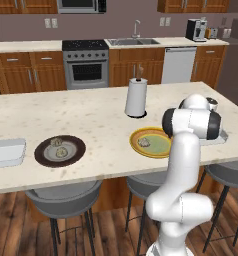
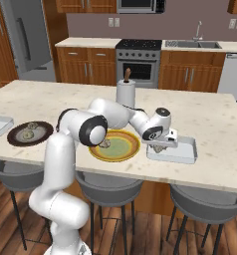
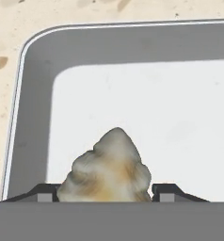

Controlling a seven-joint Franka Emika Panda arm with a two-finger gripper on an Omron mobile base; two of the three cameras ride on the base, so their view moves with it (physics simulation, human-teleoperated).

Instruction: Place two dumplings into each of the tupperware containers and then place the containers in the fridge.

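Pale beige pleated dumpling (image 3: 107,169) sits between your gripper's (image 2: 161,148) dark fingertips (image 3: 168,192), apparently clasped, above the translucent whitish rectangular plastic container (image 3: 34,117). You'll find no readable writing anywhere.

Glossy white tubular arm (image 2: 65,149) with dark joint bands (black or perhaps charcoal) and rounded shells.

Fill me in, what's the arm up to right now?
The hand holds a dumpling over the tupperware container at the counter's right end, which looks otherwise empty. One dumpling remains on the yellow plate, two on the dark plate. A second container sits at far left.
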